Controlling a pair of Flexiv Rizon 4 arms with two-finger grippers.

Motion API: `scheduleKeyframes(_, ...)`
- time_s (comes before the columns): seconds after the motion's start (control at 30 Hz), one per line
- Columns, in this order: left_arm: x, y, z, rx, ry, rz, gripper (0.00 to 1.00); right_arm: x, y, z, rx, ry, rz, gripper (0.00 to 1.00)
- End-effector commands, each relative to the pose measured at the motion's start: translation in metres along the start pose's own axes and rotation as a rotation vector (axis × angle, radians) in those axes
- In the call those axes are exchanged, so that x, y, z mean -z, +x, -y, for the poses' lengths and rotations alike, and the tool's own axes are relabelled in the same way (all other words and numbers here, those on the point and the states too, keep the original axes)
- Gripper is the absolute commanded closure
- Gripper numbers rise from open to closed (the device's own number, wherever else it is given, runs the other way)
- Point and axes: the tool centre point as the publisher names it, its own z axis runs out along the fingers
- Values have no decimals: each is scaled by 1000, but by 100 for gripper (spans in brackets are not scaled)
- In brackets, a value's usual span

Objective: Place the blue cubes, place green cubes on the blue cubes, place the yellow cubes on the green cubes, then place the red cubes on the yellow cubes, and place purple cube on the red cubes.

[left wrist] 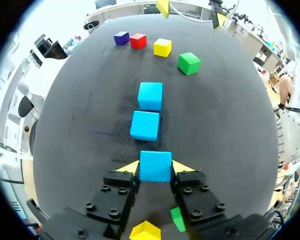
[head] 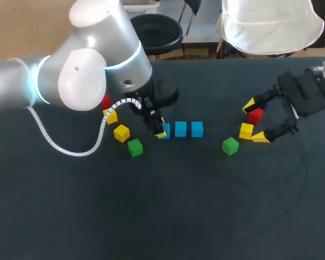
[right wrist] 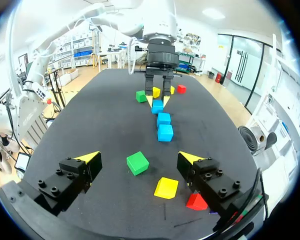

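Three blue cubes lie in a row at mid-table. My left gripper (head: 161, 129) (left wrist: 155, 169) is shut on the leftmost blue cube (left wrist: 155, 166), its yellow tips pressing two opposite sides. The middle blue cube (head: 180, 129) (left wrist: 145, 125) and the right blue cube (head: 197, 129) (left wrist: 150, 96) lie just ahead of it. My right gripper (head: 254, 121) (right wrist: 140, 157) hangs wide open at the right, over a yellow cube (head: 246, 130) (right wrist: 166, 188) and a red cube (head: 255, 115) (right wrist: 196, 201). A green cube (head: 230, 145) (right wrist: 137, 163) sits near them. A purple cube (left wrist: 121, 38) lies past the red one.
Left of the row lie a green cube (head: 134, 147), two yellow cubes (head: 121, 132) (head: 111, 116) and a red cube (head: 104, 101) partly hidden by my left arm. The arm's white cable (head: 70, 149) loops over the table there.
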Motion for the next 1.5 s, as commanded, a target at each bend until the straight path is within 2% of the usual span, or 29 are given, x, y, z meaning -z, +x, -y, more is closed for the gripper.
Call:
scheduleKeyframes(0.03, 0, 0, 0, 5, 0, -3, 100, 0, 0, 0, 1, 0, 2, 0)
scheduleKeyframes(0.6, 7, 0, 1, 28, -9, 44, 100, 0, 0, 0, 1, 0, 2, 0)
scheduleKeyframes(1.5, -2, 1, 3, 41, 10, 51, 100, 0, 0, 0, 1, 0, 2, 0)
